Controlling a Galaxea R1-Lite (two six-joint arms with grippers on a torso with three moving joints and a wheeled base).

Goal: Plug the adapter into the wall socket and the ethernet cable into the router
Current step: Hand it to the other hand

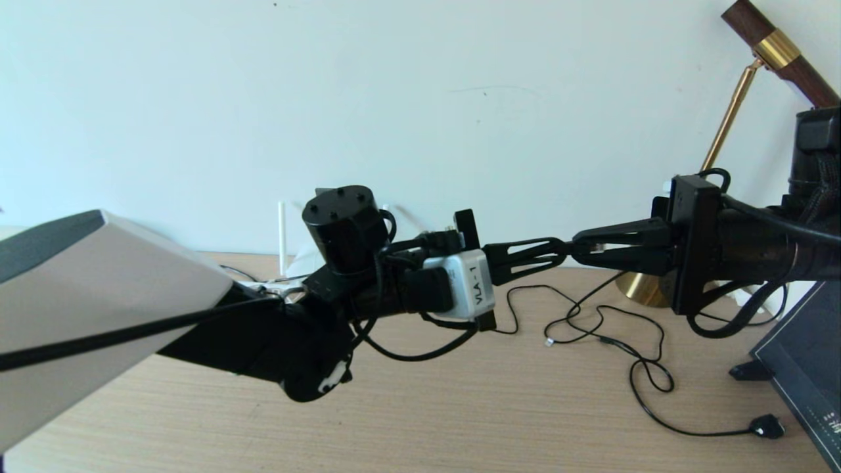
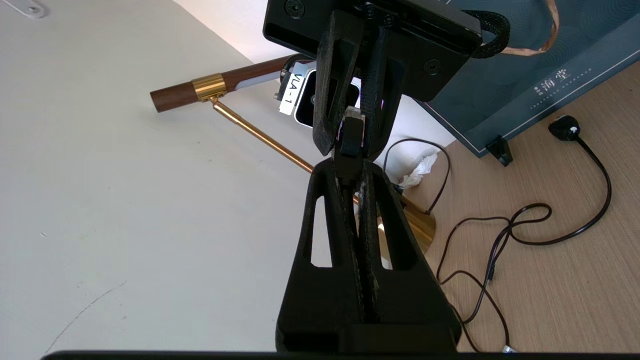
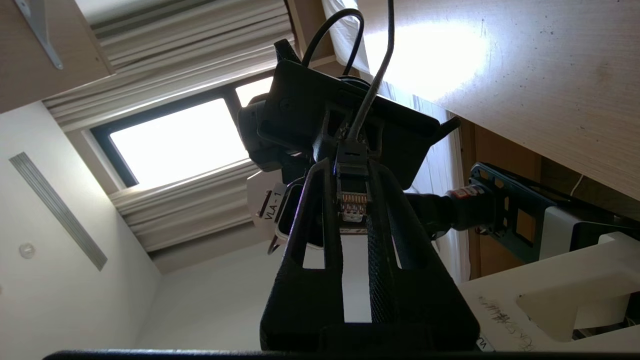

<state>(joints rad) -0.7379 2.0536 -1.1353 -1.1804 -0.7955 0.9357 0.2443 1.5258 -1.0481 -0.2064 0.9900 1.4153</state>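
Note:
Both grippers meet tip to tip in mid-air above the wooden table. The ethernet cable's black boot [image 2: 350, 137] sits between them. Its clear plug [image 3: 351, 202], gold contacts showing, points back along the right gripper's fingers. My left gripper [image 1: 564, 250] [image 2: 350, 171] is shut on the boot end, and the black cable runs back over it. My right gripper [image 1: 581, 247] [image 3: 350, 167] is closed on the sides of the plug. Of the router only two white antennas and a bit of the body show behind the left arm. The adapter and the wall socket are out of view.
A brass lamp base [image 1: 640, 289] with a slanted stem stands at the back right, by crumpled white tissue [image 2: 417, 165]. A dark blue board [image 1: 801, 368] leans at the right edge. A thin black cord [image 1: 647, 368] loops over the table to a small black plug [image 1: 767, 427].

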